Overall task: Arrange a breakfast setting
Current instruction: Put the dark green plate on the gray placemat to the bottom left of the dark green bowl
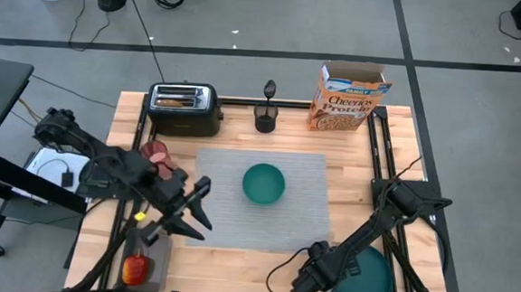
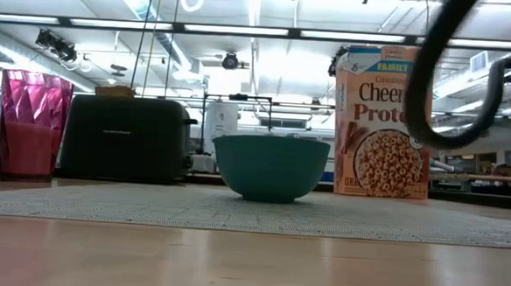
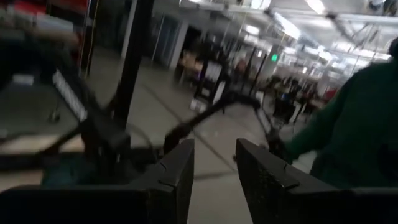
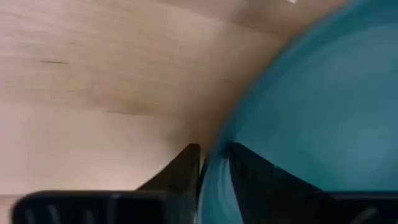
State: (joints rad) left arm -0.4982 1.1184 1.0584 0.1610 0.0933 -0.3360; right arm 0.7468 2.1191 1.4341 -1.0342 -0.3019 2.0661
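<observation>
Teal bowl (image 1: 264,183) sits empty on the grey placemat (image 1: 301,216).

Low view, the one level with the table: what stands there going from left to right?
Pink cup → black toaster → teal bowl → Cheerios box, the bowl on the grey placemat.

Right gripper (image 4: 214,158) slightly open, left gripper (image 3: 214,168) parted
</observation>
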